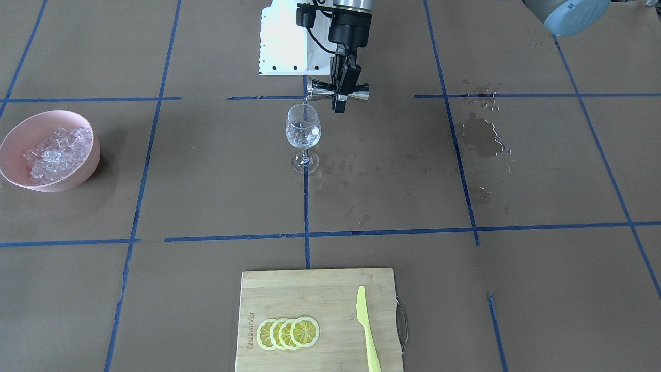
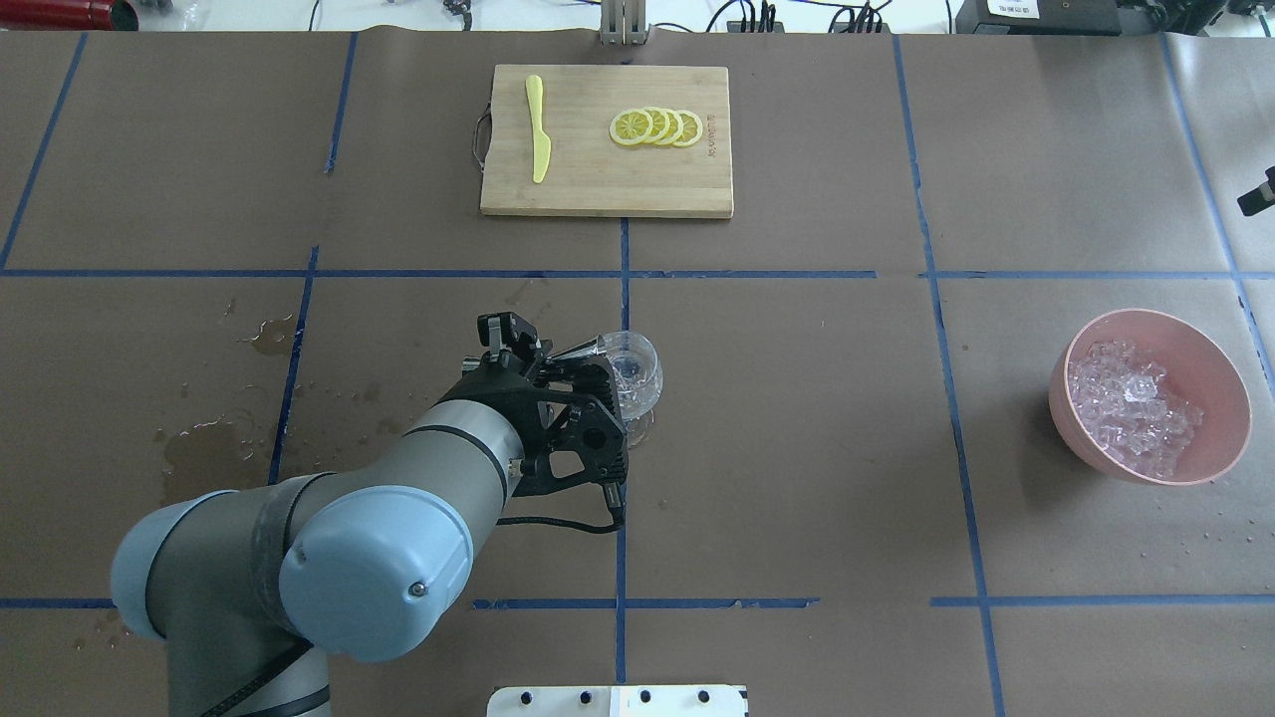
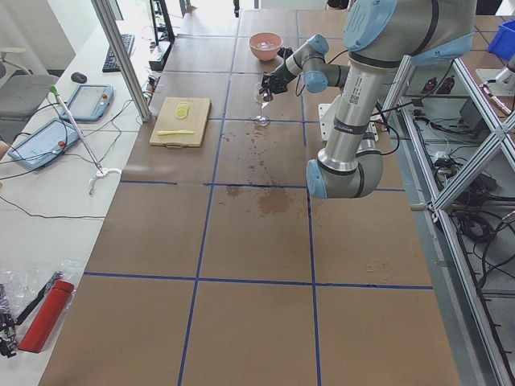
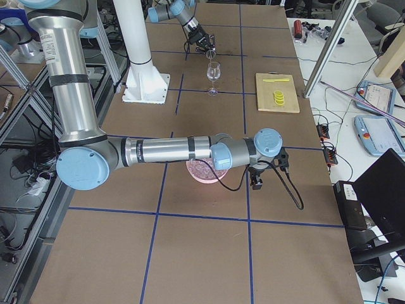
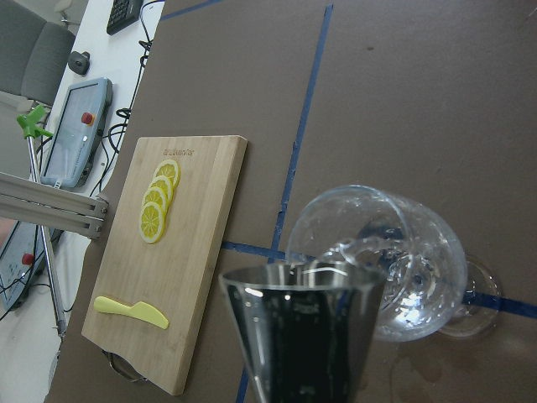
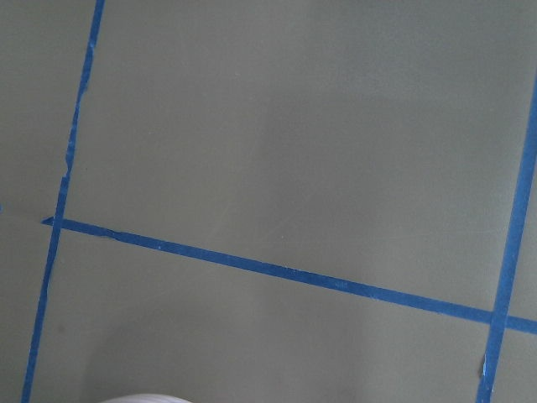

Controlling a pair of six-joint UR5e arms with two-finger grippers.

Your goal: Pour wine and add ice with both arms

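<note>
My left gripper [image 1: 343,92] is shut on a steel jigger [image 1: 338,93] and holds it tipped on its side just above the rim of a clear stemmed glass [image 1: 303,132]. A thin stream of clear wine [image 1: 306,106] runs from the jigger [image 5: 302,327] into the glass [image 5: 394,260]. The ice [image 1: 59,152] fills a pink bowl [image 1: 51,112], far from the glass. My right gripper [image 4: 256,180] hangs over the table beyond the bowl; I cannot tell if it is open or shut. Its wrist view shows paper, tape and a bit of the bowl's rim.
A wooden cutting board [image 1: 310,299] holds several lemon slices [image 1: 288,332] and a yellow knife [image 1: 367,330] at the operators' edge. Dark wet marks [image 1: 480,137] stain the brown paper on my left side. A white pedestal [image 1: 284,41] stands behind the glass.
</note>
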